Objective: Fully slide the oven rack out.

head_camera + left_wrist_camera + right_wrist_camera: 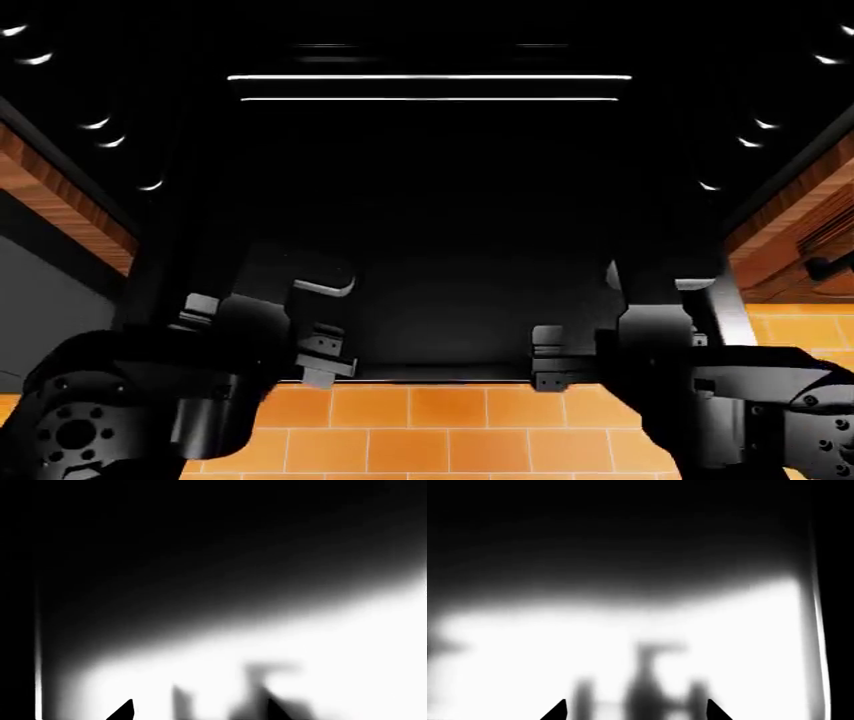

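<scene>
The oven rack (427, 77) shows as two thin bright silver bars across the back of the dark oven cavity, far from both grippers. The open oven door (454, 290) is a broad glossy black slab lying flat in front of it. My left gripper (320, 360) and right gripper (554, 365) hover over the door's near edge, left and right of centre. In the left wrist view the left gripper (200, 712) has its tips wide apart and empty over the glossy door. The right gripper (635, 712) is likewise open and empty.
Brown wood cabinet fronts flank the oven at the left (54, 190) and right (787, 230). Bright glints of rack guides line the oven's side walls (94, 125). Orange floor tiles (441, 430) lie below the door's near edge.
</scene>
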Tool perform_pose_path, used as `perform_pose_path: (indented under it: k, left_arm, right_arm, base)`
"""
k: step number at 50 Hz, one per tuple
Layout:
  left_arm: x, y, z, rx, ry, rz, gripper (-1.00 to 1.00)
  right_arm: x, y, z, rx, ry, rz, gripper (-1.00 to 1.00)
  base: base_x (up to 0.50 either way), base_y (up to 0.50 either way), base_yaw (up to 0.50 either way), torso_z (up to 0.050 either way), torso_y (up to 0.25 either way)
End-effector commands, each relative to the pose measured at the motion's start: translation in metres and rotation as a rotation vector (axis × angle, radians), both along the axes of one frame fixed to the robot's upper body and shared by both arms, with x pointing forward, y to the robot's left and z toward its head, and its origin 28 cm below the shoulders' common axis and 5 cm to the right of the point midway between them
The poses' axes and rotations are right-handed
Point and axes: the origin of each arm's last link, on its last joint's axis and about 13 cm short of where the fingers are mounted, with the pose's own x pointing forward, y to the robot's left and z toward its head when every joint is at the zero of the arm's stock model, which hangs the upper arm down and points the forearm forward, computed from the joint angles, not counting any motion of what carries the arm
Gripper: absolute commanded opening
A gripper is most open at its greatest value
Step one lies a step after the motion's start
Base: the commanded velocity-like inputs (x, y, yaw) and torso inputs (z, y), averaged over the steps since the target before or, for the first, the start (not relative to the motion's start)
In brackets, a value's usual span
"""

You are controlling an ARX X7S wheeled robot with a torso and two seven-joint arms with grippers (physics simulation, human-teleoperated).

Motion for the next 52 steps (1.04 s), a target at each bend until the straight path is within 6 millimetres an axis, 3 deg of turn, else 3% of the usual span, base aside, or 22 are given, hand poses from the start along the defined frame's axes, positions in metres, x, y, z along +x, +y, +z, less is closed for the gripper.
perform_pose_path:
  k: [1,17,28,37,46,52]
  left_arm:
    - [-0.038,0.036,-0.114,-0.012,0.874,0.124,1.00]
    - [-0.082,0.049,-0.137,0.026,0.986,0.164,1.00]
    - [-0.101,0.061,-0.152,-0.011,1.076,0.220,1.00]
    - [-0.127,0.068,-0.171,-0.017,1.157,0.256,1.00]
    - [-0.154,0.075,-0.187,-0.074,1.230,0.314,1.00]
    - [-0.168,0.081,-0.190,-0.065,1.255,0.325,1.00]
  right_arm:
    - [-0.061,-0.016,-0.103,-0.047,0.690,0.009,1.00]
    - [-0.118,-0.027,-0.139,-0.066,0.801,-0.048,1.00]
    - [-0.144,-0.035,-0.151,-0.072,0.872,-0.072,1.00]
    - [-0.163,-0.041,-0.160,-0.079,0.924,-0.093,1.00]
    - [-0.198,-0.047,-0.172,-0.078,0.990,-0.110,1.00]
    - [-0.205,-0.048,-0.177,-0.067,1.008,-0.113,1.00]
  base:
    - [-0.02,0.00,0.00,0.000,-0.021]
    - [-0.01,0.00,0.00,0.000,-0.021]
    - [-0.01,0.00,0.00,0.000,-0.021]
    - [-0.01,0.00,0.00,0.000,-0.021]
    - [0.00,0.00,0.00,0.000,-0.021]
    - [0.00,0.00,0.00,0.000,-0.020]
